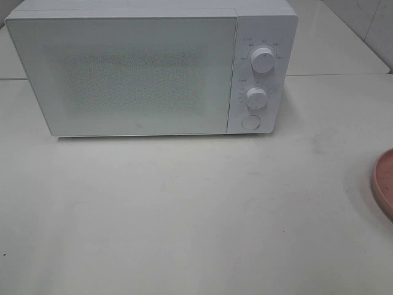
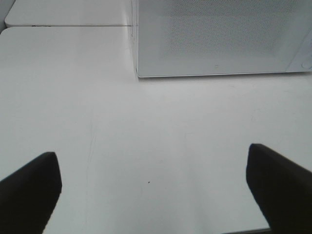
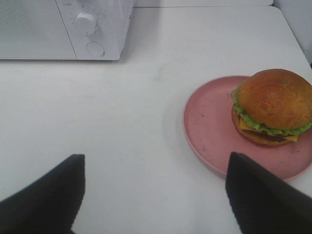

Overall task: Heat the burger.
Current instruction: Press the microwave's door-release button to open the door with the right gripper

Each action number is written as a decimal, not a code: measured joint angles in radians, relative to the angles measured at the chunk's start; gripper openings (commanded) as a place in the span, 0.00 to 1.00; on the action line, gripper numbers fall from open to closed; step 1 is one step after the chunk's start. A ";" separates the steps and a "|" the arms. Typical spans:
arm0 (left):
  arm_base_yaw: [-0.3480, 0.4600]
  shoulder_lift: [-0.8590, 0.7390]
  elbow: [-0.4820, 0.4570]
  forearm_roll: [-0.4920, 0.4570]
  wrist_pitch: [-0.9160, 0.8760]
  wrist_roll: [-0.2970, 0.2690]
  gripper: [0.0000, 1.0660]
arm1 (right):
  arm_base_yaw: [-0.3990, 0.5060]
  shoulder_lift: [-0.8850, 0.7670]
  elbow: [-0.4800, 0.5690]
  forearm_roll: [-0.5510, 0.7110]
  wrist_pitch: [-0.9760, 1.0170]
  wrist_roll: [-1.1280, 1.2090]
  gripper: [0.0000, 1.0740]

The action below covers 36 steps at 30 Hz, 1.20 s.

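White tabletop (image 1: 184,215) lay before the closed microwave (image 1: 123,74). We saw the left gripper (image 2: 152,161) and right gripper (image 3: 155,161) hovering low, jaws spread, empty. The burger (image 3: 273,105) sat on a pink plate (image 3: 209,126), seemingly just beyond the right one.

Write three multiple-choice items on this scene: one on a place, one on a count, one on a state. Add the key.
1. The burger lies: A in a bowl; B on the pink plate; C in a box.
2. How many dials on the microwave panel: A one; B two; C four.
3. The microwave's door is: A shut; B wide open; C taken off.
Key: 1 B, the burger rests on the plate; 2 B, two dials stand above a round button; 3 A, the door sits flush beside the panel.
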 measured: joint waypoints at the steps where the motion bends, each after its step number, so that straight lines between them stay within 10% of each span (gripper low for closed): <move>1: 0.000 0.000 0.000 0.000 0.000 0.000 0.92 | 0.000 0.000 0.000 0.000 0.000 0.000 0.71; 36: 0.000 0.000 0.000 0.000 0.000 0.000 0.92 | 0.000 0.234 -0.059 0.000 -0.104 0.025 0.71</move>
